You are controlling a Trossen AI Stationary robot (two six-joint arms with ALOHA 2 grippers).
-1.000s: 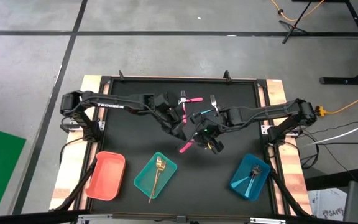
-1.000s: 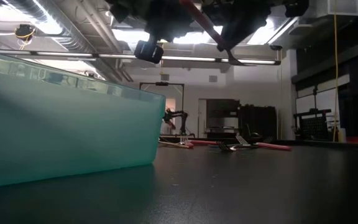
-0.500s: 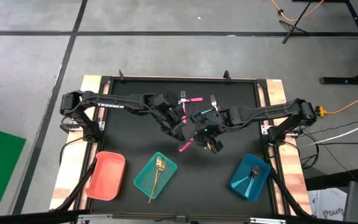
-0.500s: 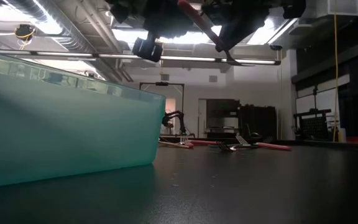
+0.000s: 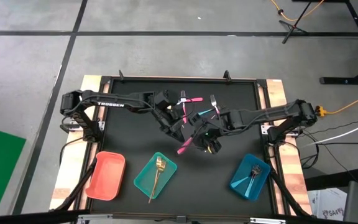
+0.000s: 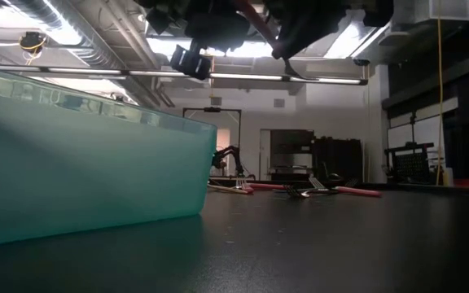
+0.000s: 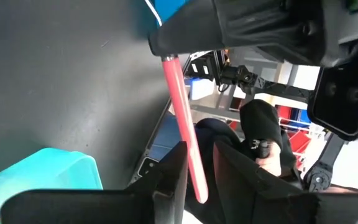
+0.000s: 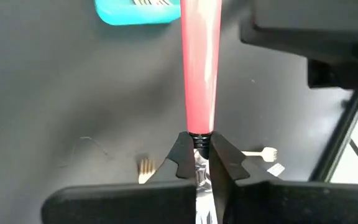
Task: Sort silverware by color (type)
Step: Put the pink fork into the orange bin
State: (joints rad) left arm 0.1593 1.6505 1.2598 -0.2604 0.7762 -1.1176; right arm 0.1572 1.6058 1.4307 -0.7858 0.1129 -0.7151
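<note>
The middle of the worktop is crowded by both arms, meeting over a pink utensil. The front edge is lined by three trays; open surface is left between them.

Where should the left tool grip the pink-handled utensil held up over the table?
On its free pink handle, from the sides: the right tool pinches the neck, and the straight handle runs between the left tool's open fingers.

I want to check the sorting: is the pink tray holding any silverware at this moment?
No, in the high view the pink tray has nothing inside.
</note>
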